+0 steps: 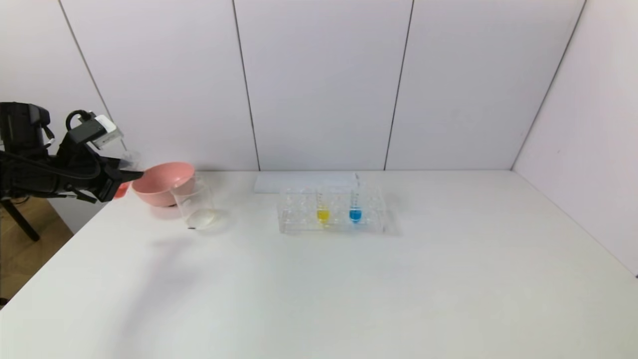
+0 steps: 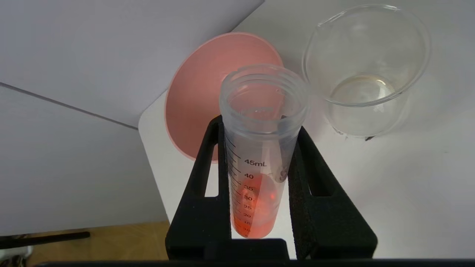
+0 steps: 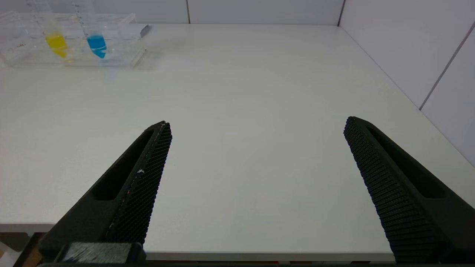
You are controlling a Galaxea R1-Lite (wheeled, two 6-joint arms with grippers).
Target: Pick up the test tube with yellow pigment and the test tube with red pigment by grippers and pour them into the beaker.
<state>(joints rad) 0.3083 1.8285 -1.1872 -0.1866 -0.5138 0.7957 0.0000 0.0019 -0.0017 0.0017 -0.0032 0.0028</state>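
The left gripper (image 2: pixel 259 148) hangs beside the pink bowl (image 1: pixel 162 182), off the worktop's (image 1: pixel 349 289) corner, its fingers (image 2: pixel 315 193) clenched on the test tube with red pigment (image 2: pixel 259 155); the beaker (image 1: pixel 194 202) stands just right of the bowl; the test tube with yellow pigment (image 1: pixel 322 209) sits upright in the clear rack (image 1: pixel 331 212), well apart from the beaker, beside a blue-tipped tube (image 1: pixel 355 207); the right gripper (image 3: pixel 256 126) hovers low over the worktop's near edge, far from the rack, fingers spread and holding nothing.

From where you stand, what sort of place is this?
Probably a small lab-style test bench: a white table with a clear tube rack, a glass beaker, and the left gripper holding a graduated test tube with red pigment.
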